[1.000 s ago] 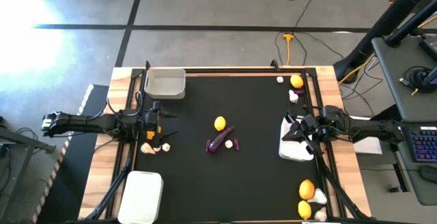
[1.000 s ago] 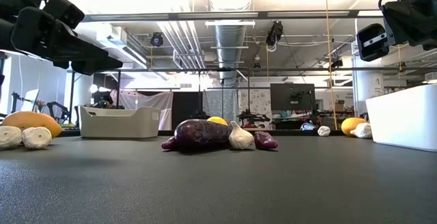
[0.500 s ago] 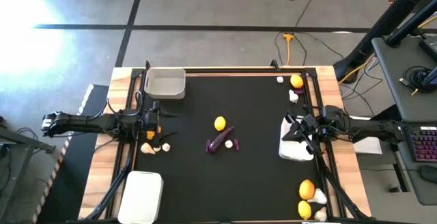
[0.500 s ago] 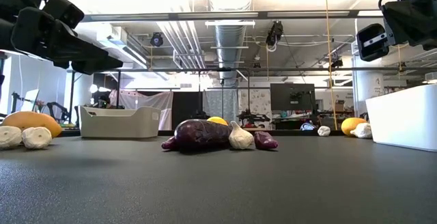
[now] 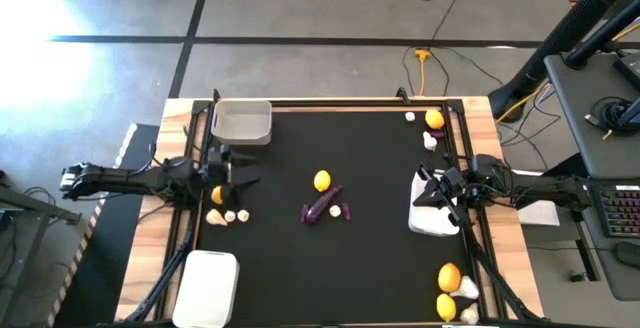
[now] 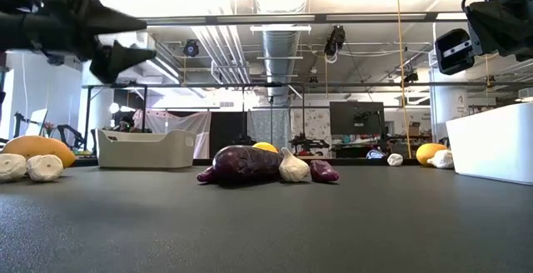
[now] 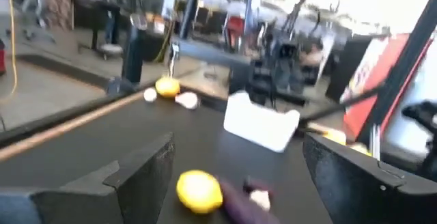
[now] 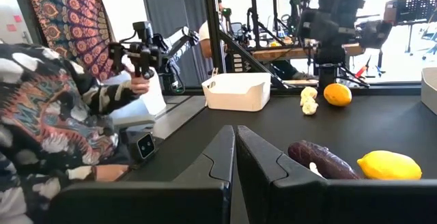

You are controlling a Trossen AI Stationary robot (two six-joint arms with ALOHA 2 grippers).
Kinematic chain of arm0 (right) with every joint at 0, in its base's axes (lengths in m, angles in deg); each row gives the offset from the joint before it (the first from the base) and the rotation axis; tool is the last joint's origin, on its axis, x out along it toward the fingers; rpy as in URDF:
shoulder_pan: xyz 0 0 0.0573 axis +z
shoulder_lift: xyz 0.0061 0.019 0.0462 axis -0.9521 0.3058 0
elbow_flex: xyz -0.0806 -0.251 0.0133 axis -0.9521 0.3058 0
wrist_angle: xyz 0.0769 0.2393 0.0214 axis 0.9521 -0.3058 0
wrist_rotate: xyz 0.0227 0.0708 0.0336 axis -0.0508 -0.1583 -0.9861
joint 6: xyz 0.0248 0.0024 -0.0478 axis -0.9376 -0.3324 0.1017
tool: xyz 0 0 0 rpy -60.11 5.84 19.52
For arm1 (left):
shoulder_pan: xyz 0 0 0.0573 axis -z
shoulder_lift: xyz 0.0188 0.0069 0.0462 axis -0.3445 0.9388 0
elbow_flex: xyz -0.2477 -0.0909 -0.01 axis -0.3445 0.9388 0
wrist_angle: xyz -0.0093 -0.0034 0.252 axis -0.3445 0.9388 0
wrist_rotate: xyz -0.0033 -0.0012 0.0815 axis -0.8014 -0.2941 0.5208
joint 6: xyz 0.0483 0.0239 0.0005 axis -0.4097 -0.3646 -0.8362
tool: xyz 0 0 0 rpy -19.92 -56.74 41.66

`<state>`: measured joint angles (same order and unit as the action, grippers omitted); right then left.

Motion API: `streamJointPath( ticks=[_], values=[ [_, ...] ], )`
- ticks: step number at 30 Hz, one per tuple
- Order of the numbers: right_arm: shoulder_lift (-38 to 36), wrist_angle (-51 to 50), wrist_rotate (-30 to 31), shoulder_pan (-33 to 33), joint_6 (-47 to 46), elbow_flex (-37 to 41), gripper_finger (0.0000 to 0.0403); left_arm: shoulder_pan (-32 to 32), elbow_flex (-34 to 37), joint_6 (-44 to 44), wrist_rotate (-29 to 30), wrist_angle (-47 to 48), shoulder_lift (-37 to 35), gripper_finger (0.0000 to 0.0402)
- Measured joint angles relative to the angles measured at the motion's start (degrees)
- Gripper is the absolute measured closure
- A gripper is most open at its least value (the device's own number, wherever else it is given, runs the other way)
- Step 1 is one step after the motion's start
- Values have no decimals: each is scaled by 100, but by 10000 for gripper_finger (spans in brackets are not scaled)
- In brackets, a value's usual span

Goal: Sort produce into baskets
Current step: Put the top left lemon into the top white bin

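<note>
At mid-table lie a yellow citrus (image 5: 322, 180), a large eggplant (image 5: 320, 206), a tiny eggplant (image 5: 347, 211) and a garlic bulb (image 5: 335, 210). My left gripper (image 5: 243, 174) hovers open at the table's left, above a citrus (image 5: 217, 195) and garlic bulbs (image 5: 231, 216); its wrist view shows the mid-table citrus (image 7: 199, 190) ahead between the spread fingers. My right gripper (image 5: 425, 189) is shut and level, over the edge of the white basket (image 5: 432, 218) at the right. A grey basket (image 5: 241, 122) stands far left and a white basket (image 5: 207, 288) near left.
More citrus (image 5: 434, 119) and garlic (image 5: 430, 140) lie at the far right corner, and citrus (image 5: 449, 277) with garlic (image 5: 468, 288) at the near right corner. A person (image 8: 54, 115) sits at the table's near side. Bare black mat spreads around the middle pile.
My left gripper has rolled about its own pointing line and tipped, so that in the low view its two fingers now show apart, one above the other. It stays open. The produce and my right arm have kept still.
</note>
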<state>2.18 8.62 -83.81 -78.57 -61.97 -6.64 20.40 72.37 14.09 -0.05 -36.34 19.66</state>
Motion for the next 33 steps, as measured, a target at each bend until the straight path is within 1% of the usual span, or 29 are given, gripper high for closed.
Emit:
streamJointPath(
  ticks=[1, 3, 6, 8, 10, 12, 14, 16, 19, 21, 24, 26, 28, 31, 33],
  values=[
    [0, 0, 0, -2, -1, -1, 392, 0, 0, -37, 83, -88, 14, 96],
    [-2, 0, 0, -2, -1, -1, 392, 4, -2, -284, 435, -155, 46, 96],
    [0, 0, 0, 0, -1, -1, 392, 1, -2, -669, 1212, -144, 50, 96],
    [0, 0, 0, -2, -1, 1, 392, 0, -2, -730, 1565, -136, 50, 96],
    [0, 0, 0, -1, -1, -1, 392, 0, -8, -656, 1628, -209, 37, 96],
    [0, 0, 0, 0, 0, -1, 392, 0, -157, -618, 1628, -145, 65, 96],
    [0, 0, 0, 0, -1, -1, 392, 0, -448, -521, 1631, 268, 118, 96],
    [0, -2, 0, 0, -1, -1, 392, 0, -936, -420, 1633, 1130, 249, 96],
    [0, -2, 0, -1, -1, -1, 392, 0, -1960, -10, 1633, 3003, 562, 96],
    [0, -2, 0, 0, -1, 1, 392, 0, -2680, 602, 1639, 4374, 878, 96],
    [0, -3, 0, 0, -1, -1, 392, 1, -3510, 1731, 1605, 6240, 1468, 96],
    [0, -2, 0, -1, -1, 0, 392, 1, -3893, 2290, 1467, 7142, 1873, 96],
    [0, -2, 0, -1, -1, -1, 392, 1, -4126, 2695, 1213, 7938, 2287, 95],
    [0, -2, 0, 0, 0, -1, 392, 1, -4341, 3063, 831, 8830, 2934, 92],
    [0, -2, 0, -1, -1, -1, 392, -13, -4440, 3186, 600, 9236, 3344, 88]
  ],
)
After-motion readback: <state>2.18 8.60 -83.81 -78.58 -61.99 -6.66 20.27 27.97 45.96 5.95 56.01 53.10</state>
